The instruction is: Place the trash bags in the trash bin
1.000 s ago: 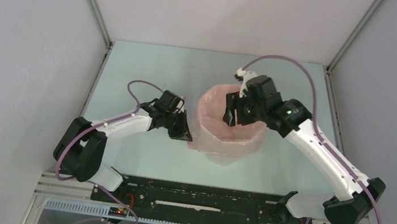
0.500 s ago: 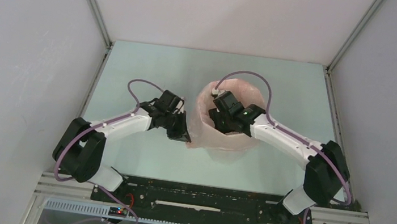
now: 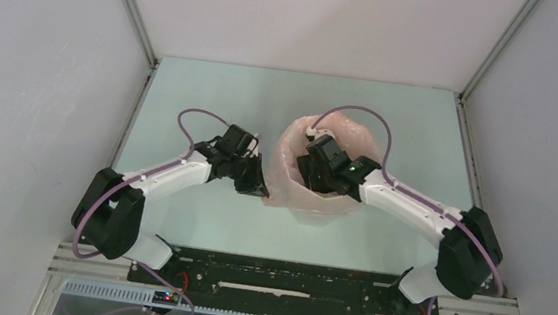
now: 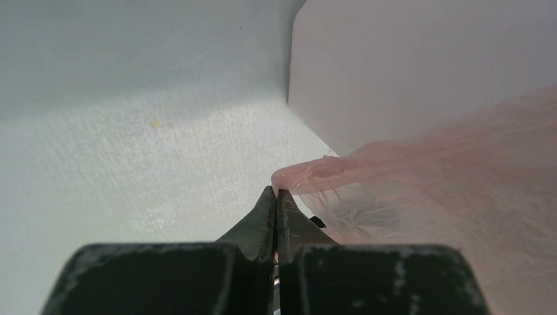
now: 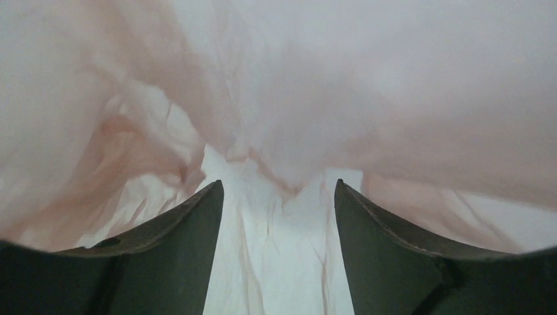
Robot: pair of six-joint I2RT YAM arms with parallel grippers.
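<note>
The pale-pink trash bag (image 3: 287,167) stands open in the middle of the table, lining and draped over the white trash bin, which it almost wholly hides from above. In the left wrist view a white faceted bin wall (image 4: 394,65) shows above the bag (image 4: 460,177). My left gripper (image 3: 260,190) is shut on the bag's left rim, and its closed tips (image 4: 276,191) pinch a fold of film. My right gripper (image 3: 315,180) reaches down inside the bag. It is open (image 5: 279,187), with crinkled bag film (image 5: 328,85) all round it and nothing between the fingers.
The pale green table (image 3: 211,93) is walled in by white panels on the left, back and right. A black rail (image 3: 277,278) with the arm bases runs along the near edge.
My right arm has swung left and down from the bag's back rim into the bag's opening. My left gripper has kept its hold on the left rim, hardly moving.
</note>
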